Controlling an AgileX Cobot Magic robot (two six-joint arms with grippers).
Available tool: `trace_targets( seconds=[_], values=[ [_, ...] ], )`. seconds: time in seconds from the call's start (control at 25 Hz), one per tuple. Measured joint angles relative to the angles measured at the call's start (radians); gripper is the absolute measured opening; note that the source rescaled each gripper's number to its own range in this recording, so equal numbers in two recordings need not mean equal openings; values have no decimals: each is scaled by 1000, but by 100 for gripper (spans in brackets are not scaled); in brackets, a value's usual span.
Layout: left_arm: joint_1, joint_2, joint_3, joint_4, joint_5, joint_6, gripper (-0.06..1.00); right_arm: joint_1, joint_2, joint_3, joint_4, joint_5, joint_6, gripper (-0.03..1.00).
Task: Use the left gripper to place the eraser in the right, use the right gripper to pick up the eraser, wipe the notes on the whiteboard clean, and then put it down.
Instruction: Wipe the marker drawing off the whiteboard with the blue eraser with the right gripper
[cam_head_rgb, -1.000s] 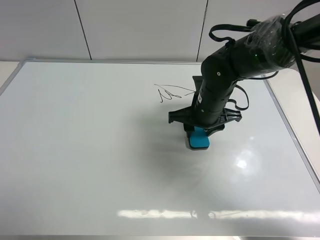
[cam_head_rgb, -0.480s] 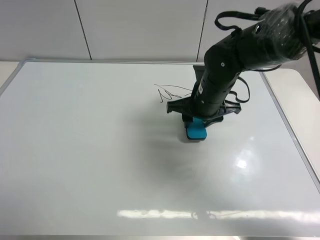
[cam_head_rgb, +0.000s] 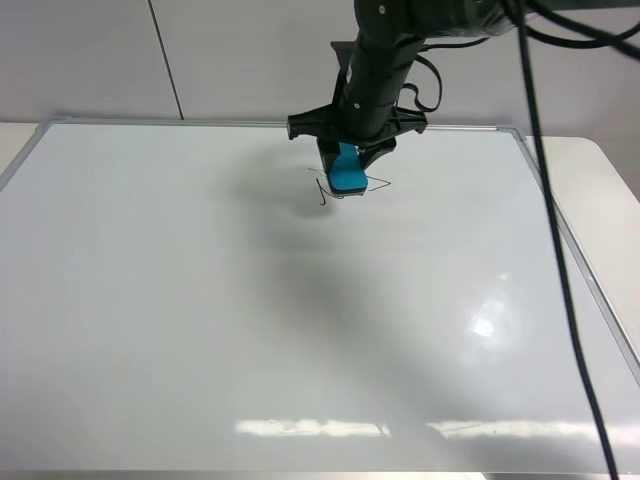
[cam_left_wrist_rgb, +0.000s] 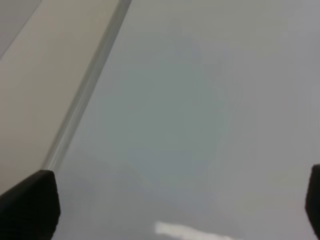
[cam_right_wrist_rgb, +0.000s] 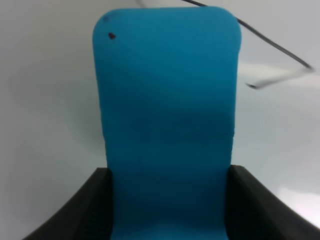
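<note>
**Eraser arrives above the scribble**

The left gripper (cam_left_wrist_rgb: 170, 207) hangs spread wide and empty over the whiteboard (cam_head_rgb: 150, 300), close to its frame; further right, the notes (cam_head_rgb: 322, 192) show only as stray stroke ends on either side of the eraser (cam_head_rgb: 347, 172), which now hides their middle; a second ago it stood nearer the camera, clear of them; the right gripper (cam_head_rgb: 352, 150) clamps it by one end; the wiping looks not yet begun, with marks left to clear and the put-down not yet done.
</note>
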Motion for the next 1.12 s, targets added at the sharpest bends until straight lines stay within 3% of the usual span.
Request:
trace_targets(
  seconds=[0.24,0.4,0.56,1.12],
  values=[
    [0,0,0,0,0,0,100,35,223,-356,41,181,-137,1],
    [0,0,0,0,0,0,100,76,335,-485,41,254,-188,1],
    [0,0,0,0,0,0,100,109,382,-500,41,259,-202,1],
    [0,0,0,0,0,0,100,102,409,-510,5,264,-212,1]
  ],
)
